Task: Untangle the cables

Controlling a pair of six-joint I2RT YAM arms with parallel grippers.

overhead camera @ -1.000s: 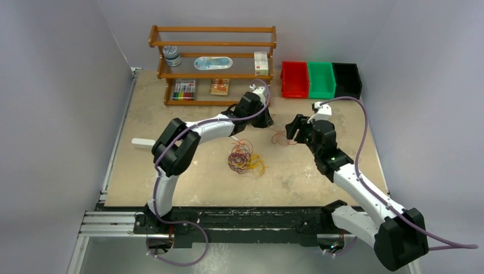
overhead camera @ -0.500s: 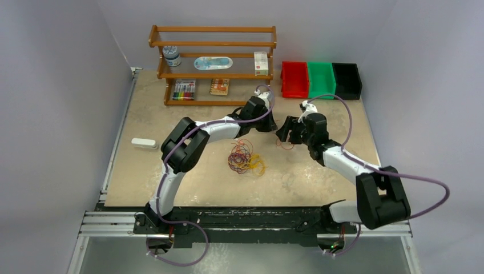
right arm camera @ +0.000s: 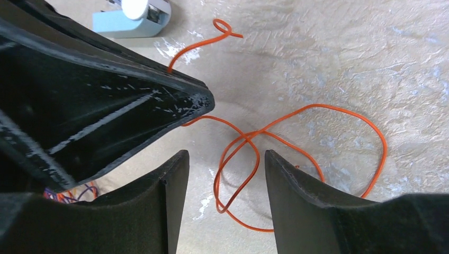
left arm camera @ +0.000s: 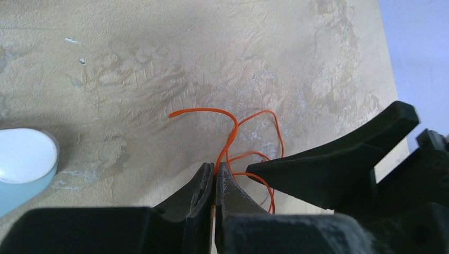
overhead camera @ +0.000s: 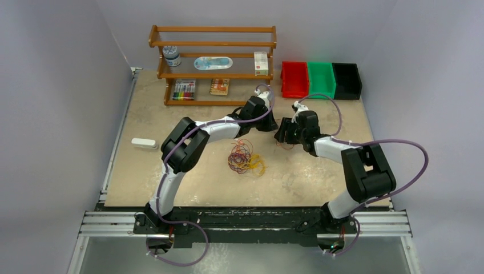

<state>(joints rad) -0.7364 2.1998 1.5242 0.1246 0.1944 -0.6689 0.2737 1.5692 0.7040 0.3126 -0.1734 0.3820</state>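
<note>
The cables are thin wires. A fist-sized tangle (overhead camera: 244,160) of orange-red, yellow and dark purple loops lies mid-table. One orange cable (right arm camera: 317,137) is drawn out to the right of it and lies in loose loops on the table. My left gripper (left arm camera: 216,168) is shut on this orange cable (left arm camera: 233,132), which rises from between its tips. My right gripper (right arm camera: 225,166) is open just beside it, its fingers either side of a low orange loop without touching it. In the top view the left gripper (overhead camera: 269,124) and right gripper (overhead camera: 281,136) nearly meet.
A wooden shelf (overhead camera: 212,63) with small items stands at the back. Red, green and black bins (overhead camera: 321,80) sit at the back right. A white object (overhead camera: 144,142) lies at the left. A light blue and white thing (right arm camera: 132,15) shows close behind the grippers.
My right arm has folded and lowered its gripper beside the left one over the orange loops. Its jaws have narrowed a little. The left gripper stays shut on the cable.
</note>
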